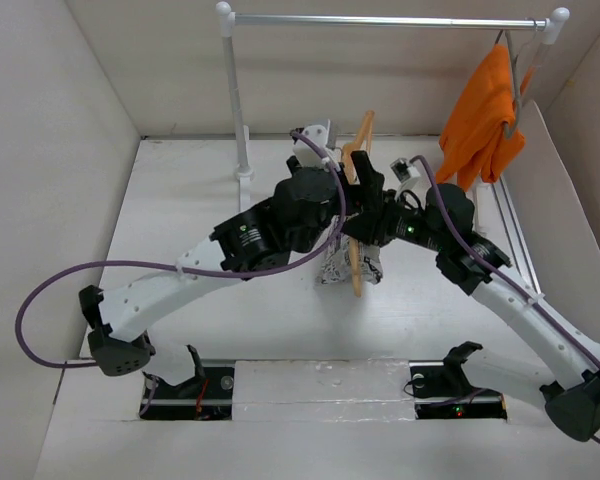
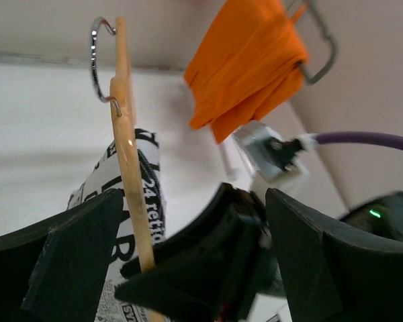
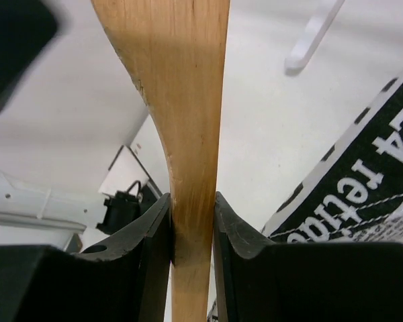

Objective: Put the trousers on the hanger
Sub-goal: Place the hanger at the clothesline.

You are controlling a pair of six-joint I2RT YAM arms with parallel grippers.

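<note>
While the trousers [image 1: 346, 266] hang draped on the hanger [image 1: 358, 200], lifted above the tabletop [image 1: 180, 200] between the two arms, the task looks not yet finished: the cloth is on the wood, and what is left is probably hooking the hanger on the rail and letting go. The top view partly hides the right gripper's grip. The right wrist view shows the right gripper [image 3: 191, 225] pinching the hanger's wooden arm between both fingers. The left wrist view shows the left gripper [image 2: 195, 221] spread wide, with the hanger passing just beside one finger; whether they touch I cannot tell. It also shows the metal hook [image 2: 97, 60], free, and the orange garment [image 2: 248, 60] behind.
</note>
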